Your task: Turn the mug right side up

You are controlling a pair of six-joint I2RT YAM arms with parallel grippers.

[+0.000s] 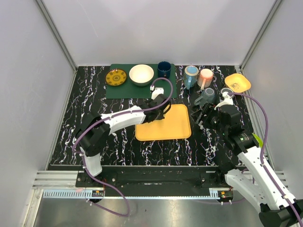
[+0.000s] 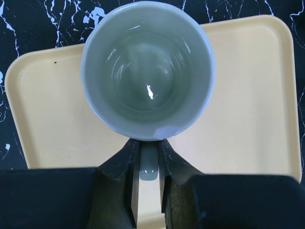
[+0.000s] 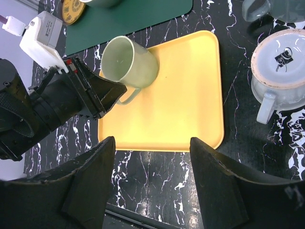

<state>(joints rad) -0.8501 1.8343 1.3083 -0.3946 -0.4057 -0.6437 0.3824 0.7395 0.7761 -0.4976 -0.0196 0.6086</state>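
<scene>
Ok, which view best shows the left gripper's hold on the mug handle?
Left wrist: the left gripper clamps the mug by its handle, both sides of the pinch visible. Right wrist shows the handle side-on, partly behind the gripper. In top external the arm covers the mug.

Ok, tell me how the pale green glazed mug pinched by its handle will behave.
The pale green glazed mug looks like rigid ceramic, so it is likely heavy for its size and chippable if dropped on the yellow plastic tray. Its shiny glaze suggests slipperiness; the left gripper pinches only the thin handle, so it may swivel.
</scene>
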